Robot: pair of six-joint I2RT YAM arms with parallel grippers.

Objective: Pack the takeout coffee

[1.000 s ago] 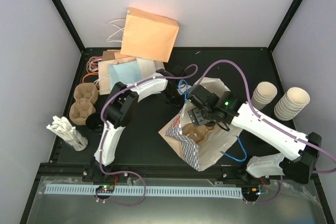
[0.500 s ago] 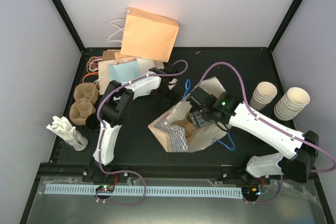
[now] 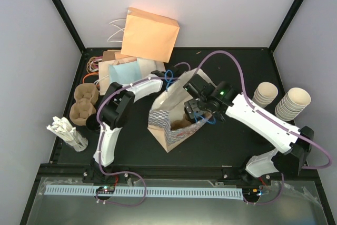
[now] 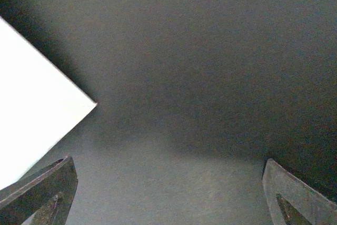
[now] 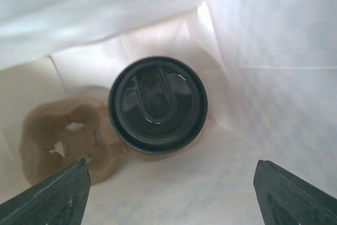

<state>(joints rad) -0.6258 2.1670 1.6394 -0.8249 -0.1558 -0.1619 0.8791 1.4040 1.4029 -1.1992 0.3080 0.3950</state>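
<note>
Bag [image 3: 167,122] slides toward 9 o'clock and stands up. I see takeout coffee [image 5: 157,105] inside on its floor, at 3 o'clock end of the carrier [image 5: 55,138]. Right end effector [image 5: 171,188] spread above it, empty; left end effector [image 4: 168,193] spread too. Packing looks done.

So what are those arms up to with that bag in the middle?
They're packing a drink order. The takeout coffee, black lid on, stands at the bottom of the blue-checked paper bag, with a cardboard carrier. The right claw hangs open above it inside the bag, gripping nothing. The left claw, also open and empty, hovers over the table behind the bag.
</note>
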